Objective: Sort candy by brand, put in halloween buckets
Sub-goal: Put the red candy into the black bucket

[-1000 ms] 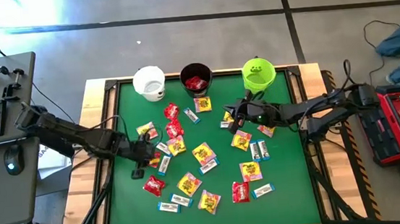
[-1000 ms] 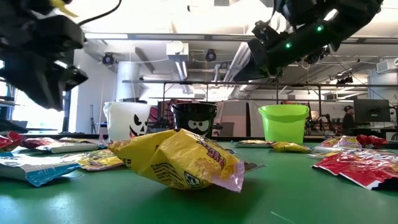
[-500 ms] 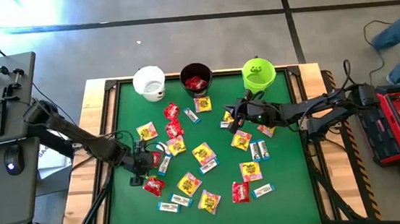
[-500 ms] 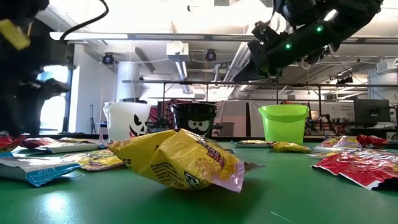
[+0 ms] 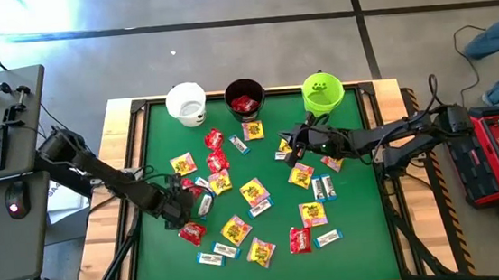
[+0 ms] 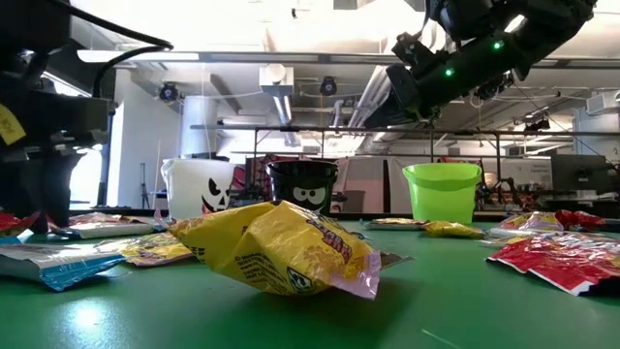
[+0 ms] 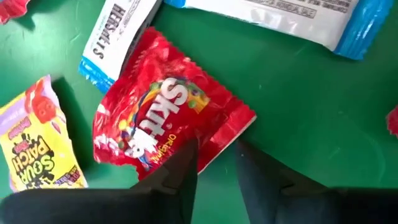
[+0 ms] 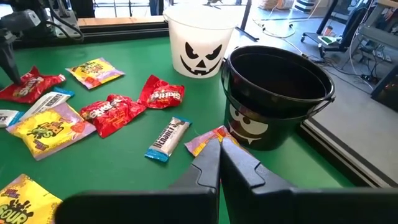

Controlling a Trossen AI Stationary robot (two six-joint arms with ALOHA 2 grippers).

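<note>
Left gripper (image 7: 214,163) is down at the left side of the green table (image 5: 359,248), its two dark fingers (image 7: 181,168) set narrowly apart, straddling the near edge of a red Skittles packet (image 7: 163,118) that lies flat on the felt; whether they actually pinch it cannot be told. A white-and-blue Hershey's bar (image 7: 118,34) lies just beside that packet, a yellow-and-pink Sour Patch packet (image 7: 38,140) on its other side. Right gripper (image 8: 220,160) hangs above the table's right-centre, jaws closed on nothing, facing the black bucket (image 8: 277,93) and the white bucket (image 8: 202,37). From above, the three buckets stand in a row along the far edge: white (image 5: 186,103), black (image 5: 245,98) with red packets inside, lime green (image 5: 322,91). The rest of the candy (image 5: 254,192) is scattered across the middle of the table, mixed by kind.
</note>
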